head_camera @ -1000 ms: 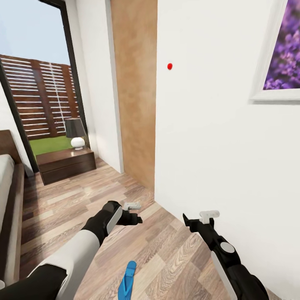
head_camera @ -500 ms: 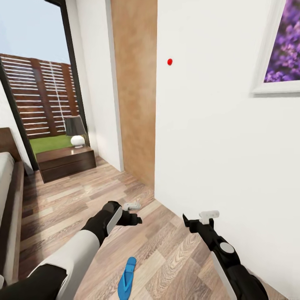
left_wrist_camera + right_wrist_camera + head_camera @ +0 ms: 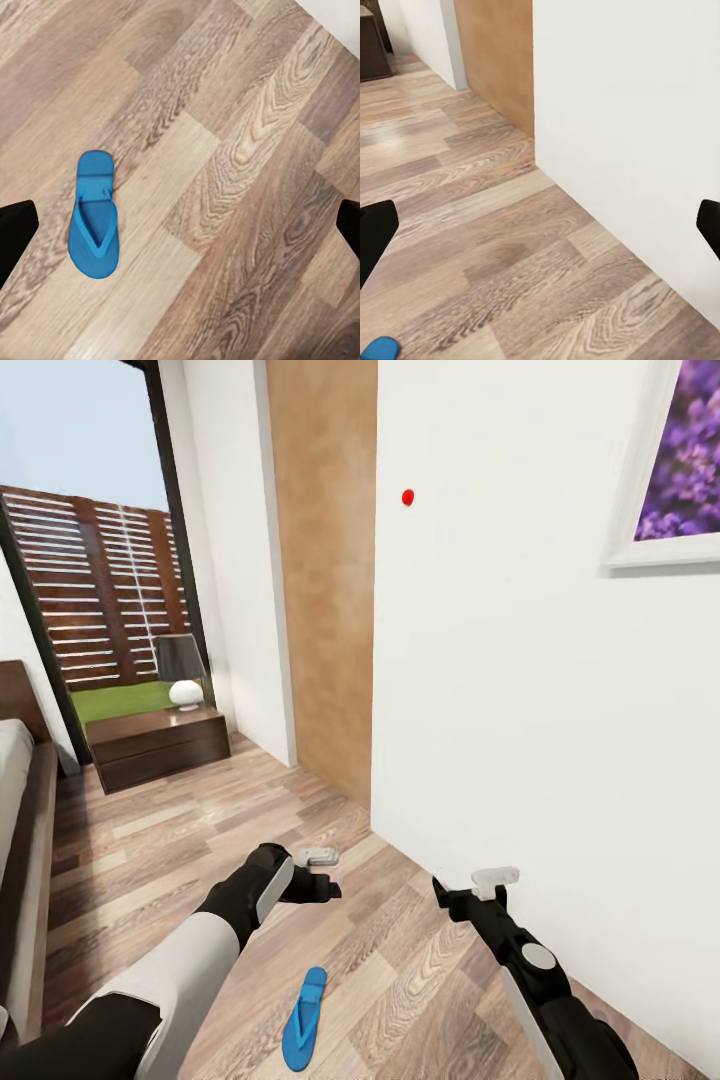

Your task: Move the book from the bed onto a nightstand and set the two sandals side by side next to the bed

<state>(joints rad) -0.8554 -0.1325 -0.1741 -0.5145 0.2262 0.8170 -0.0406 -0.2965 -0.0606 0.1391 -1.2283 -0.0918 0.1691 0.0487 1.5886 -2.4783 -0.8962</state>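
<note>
While both arms hang out over the brown wood-plank floor, one bright blue flat-soled flip-flop sandal lies flat on the planks, between the two forearms and nearer the robot than either claw. Left wrist view: same sandal sole-down, strap up, alone on the floor, both black finger tips at opposite frame edges, so left claw is spread wide, holding nothing. Right claw also spread, its dark finger tips far apart in the right wrist view, empty; a sliver of blue sandal at that frame's lower edge. Right claw sits near the white wall.

Low dark brown wooden nightstand with two drawers stands well ahead at the far end of the floor, by the tall black-framed window. On it a small lamp with dark shade and white round base. Dark brown wood bed frame with pale grey mattress runs along the left edge of the head view, beside the nightstand. Tan wood wall panel at the wall corner, small red dot on the white wall, purple lavender picture in white frame upper right.
</note>
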